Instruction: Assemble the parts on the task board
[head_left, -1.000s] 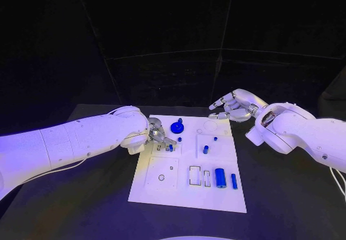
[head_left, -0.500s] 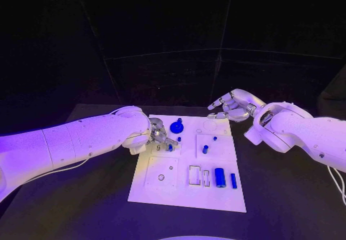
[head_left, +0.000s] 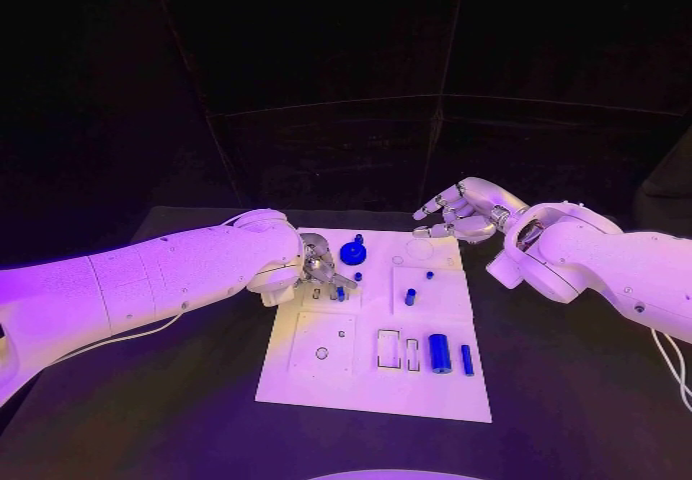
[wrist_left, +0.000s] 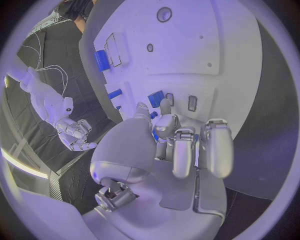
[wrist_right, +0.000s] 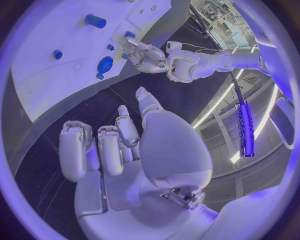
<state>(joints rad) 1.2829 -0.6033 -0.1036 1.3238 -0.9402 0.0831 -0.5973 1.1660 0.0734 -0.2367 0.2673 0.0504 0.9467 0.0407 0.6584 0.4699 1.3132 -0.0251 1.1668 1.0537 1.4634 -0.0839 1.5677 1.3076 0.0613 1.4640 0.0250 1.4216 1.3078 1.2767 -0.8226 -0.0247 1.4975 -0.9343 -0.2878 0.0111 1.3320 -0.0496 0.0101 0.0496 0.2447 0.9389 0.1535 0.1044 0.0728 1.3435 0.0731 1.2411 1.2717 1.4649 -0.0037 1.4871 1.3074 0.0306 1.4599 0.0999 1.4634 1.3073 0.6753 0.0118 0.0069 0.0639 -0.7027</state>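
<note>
- Left hand (head_left: 316, 272) sits over the task board (head_left: 335, 375) at its left edge, fingers curled low onto a small blue part (wrist_left: 155, 98) by a slot; whether it truly grips the part I cannot tell.
- On the task board, a round blue knob (head_left: 353, 255) stands near the far end, and a blue cylinder (head_left: 440, 354) and thin blue bar (head_left: 467, 359) lie near the front right. Judging by these loose pieces, assembly is only partly done.
- Right hand (head_left: 462, 216) hovers beyond the board's far right corner, fingers loosely curled, holding nothing.
- The left wrist view shows the fingertips at the slot, which the head view partly hides.
</note>
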